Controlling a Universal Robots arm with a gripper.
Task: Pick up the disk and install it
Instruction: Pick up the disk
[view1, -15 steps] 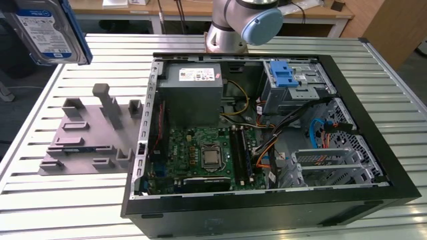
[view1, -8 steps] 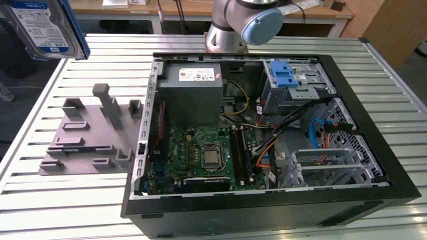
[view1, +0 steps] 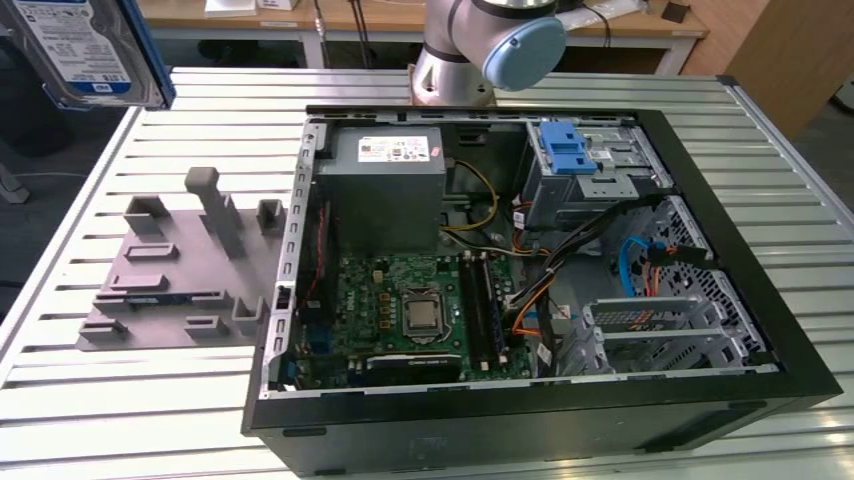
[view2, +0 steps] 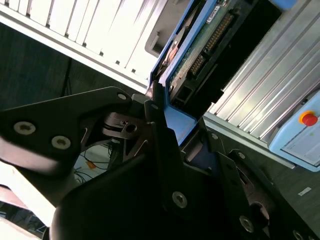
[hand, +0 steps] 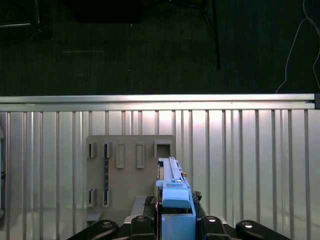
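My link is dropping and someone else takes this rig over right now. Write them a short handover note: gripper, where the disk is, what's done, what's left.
Gripper: shut on the disk, clamped at its blue-framed end.
Disk: held in the air, clear of the table. In the first wrist view the grey slotted holder lies below it. In the exterior view it is at the upper left, well apart from the open computer case.
Done: the pick-up.
Left: the install; the disk is not yet in the case.
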